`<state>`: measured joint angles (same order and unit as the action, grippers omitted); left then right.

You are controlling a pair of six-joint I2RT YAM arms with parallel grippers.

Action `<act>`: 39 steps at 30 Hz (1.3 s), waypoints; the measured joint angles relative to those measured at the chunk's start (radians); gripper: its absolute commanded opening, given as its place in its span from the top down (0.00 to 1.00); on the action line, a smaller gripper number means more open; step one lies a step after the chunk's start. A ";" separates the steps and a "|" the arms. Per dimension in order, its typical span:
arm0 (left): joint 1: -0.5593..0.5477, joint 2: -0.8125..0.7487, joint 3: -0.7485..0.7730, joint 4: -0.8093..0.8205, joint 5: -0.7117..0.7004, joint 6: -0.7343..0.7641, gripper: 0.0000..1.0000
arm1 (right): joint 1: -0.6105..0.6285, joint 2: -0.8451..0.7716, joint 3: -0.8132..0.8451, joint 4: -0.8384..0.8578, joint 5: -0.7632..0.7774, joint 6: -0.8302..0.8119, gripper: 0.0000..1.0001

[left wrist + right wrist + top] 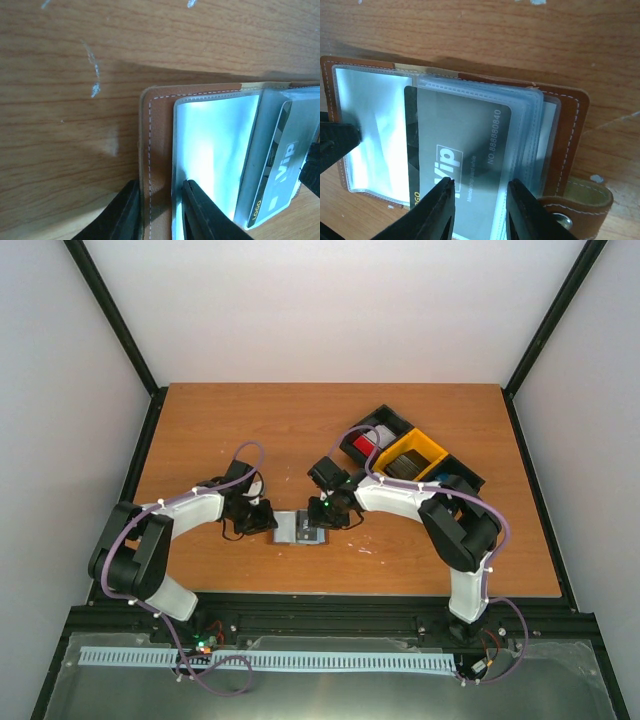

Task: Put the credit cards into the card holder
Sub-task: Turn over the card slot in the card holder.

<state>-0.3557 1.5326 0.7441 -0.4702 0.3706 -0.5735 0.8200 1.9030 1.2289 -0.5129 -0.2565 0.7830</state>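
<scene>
**Both claws were down on the open card holder (300, 530), near the front middle of the table (250, 430).**

The brown leather holder lay spread open between the two arms, clear sleeves facing up. The left claw (161, 216) was clamped on its stitched left border. One finger (125, 212) sat just outside the leather edge and the other on the first clear sleeve (215, 145), with the border filling the narrow gap between them. The right claw (481, 212) stood with jaws a little apart over a grey card (465, 145) marked VIP, which lay on the stack of sleeves. The card was wider than the gap, and whether the fingers gripped it or only pressed on it could not be told. The tab clasp (580, 207) stuck out just beside the right claw. The black-and-yellow tray (435, 447) sat well apart from the holder, at the far right.
</scene>
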 measured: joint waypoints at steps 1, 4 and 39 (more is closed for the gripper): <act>0.000 0.000 0.000 0.000 0.000 0.000 0.76 | 0.000 0.001 0.000 0.003 -0.005 0.000 0.70; 0.000 0.000 0.000 0.000 0.001 0.000 0.76 | -0.002 0.008 0.000 0.012 -0.020 0.000 0.66; 0.000 0.013 -0.001 0.005 0.034 0.015 0.77 | -0.052 -0.001 -0.138 0.370 -0.295 0.047 0.55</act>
<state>-0.3553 1.5455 0.7433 -0.4652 0.4042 -0.5587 0.7681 1.9018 1.0908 -0.1432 -0.5518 0.8295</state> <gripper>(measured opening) 0.233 0.441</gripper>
